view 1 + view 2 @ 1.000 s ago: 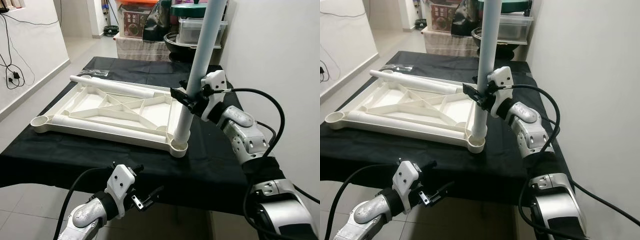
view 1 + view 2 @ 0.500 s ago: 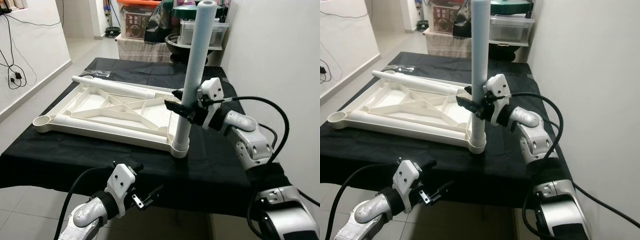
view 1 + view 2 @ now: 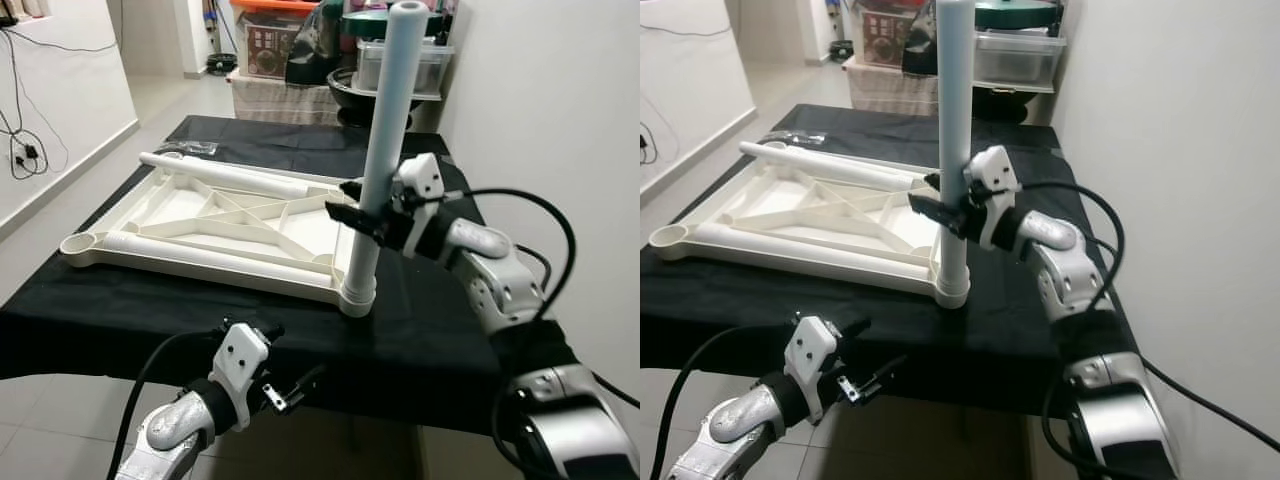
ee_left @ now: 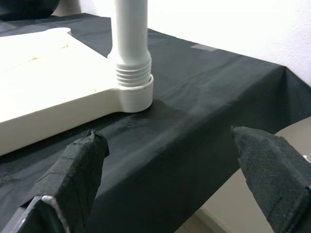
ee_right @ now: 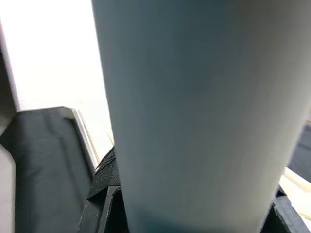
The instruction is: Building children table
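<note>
A white plastic tabletop lies upside down on a black-covered table. A pale table leg stands upright in the tabletop's near right corner socket. My right gripper is shut on that leg at mid height, and the leg fills the right wrist view. Two more legs lie flat on the tabletop, one along its far edge and one along its near edge. My left gripper hangs open below the table's front edge, its fingers spread before the threaded leg base.
A white wall runs close along the table's right side. Storage boxes and a dark bowl are stacked behind the table. Tiled floor lies to the left, with cables on the left wall.
The upright leg has gone from leaning to nearly vertical and sits lower in its socket. My right gripper has moved slightly left with it. The left arm is unchanged.
</note>
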Controlling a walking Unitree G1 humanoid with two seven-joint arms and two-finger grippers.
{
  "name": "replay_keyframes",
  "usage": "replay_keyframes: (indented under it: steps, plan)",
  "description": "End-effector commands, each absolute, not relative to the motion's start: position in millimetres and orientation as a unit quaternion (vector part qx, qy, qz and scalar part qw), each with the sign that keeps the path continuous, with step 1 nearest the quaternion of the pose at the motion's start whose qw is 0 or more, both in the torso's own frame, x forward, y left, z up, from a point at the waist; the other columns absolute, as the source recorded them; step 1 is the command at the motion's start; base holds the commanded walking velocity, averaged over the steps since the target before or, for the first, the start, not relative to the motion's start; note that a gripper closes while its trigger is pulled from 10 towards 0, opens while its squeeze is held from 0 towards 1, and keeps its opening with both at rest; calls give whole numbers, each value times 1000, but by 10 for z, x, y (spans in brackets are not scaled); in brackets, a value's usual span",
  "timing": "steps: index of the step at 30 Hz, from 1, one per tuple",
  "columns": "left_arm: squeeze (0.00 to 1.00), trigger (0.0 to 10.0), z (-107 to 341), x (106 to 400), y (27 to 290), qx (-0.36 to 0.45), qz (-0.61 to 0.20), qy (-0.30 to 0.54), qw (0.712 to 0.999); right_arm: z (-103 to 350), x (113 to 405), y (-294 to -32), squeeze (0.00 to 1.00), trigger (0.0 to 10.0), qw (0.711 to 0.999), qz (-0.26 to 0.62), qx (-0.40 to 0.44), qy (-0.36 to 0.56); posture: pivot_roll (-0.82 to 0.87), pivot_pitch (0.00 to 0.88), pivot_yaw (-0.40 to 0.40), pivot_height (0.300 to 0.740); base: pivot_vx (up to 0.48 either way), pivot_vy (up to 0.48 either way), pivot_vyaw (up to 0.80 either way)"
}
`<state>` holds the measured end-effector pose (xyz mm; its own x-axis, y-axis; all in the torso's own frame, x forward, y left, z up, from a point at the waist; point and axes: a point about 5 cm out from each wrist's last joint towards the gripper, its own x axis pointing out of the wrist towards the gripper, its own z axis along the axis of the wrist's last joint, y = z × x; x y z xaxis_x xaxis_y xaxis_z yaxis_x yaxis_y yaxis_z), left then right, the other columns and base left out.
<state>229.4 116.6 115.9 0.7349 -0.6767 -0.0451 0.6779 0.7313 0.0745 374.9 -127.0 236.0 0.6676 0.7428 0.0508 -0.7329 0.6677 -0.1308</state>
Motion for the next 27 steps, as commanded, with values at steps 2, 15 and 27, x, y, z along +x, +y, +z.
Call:
replay_keyframes:
  steps: [2, 15, 27]
  plan:
    - [0, 10000, 1114, 2289, 1167, 39, -363, 18, 931, 2020, 3778, -1311, 0, 0, 926, 374, -42, 29, 47, 0, -86, 740, 0, 0, 0]
    - [0, 10000, 1081, 2290, 1158, 33, -361, 25, 932, 1881, 3835, -1345, 0, 0, 952, 301, 9, 59, 38, 0, -80, 740, 0, 0, 0]
    - [0, 10000, 1059, 2304, 1123, 33, -369, 27, 928, 1852, 3930, -1465, 0, 0, 969, 229, 1, 91, 30, 0, -78, 740, 0, 0, 0]
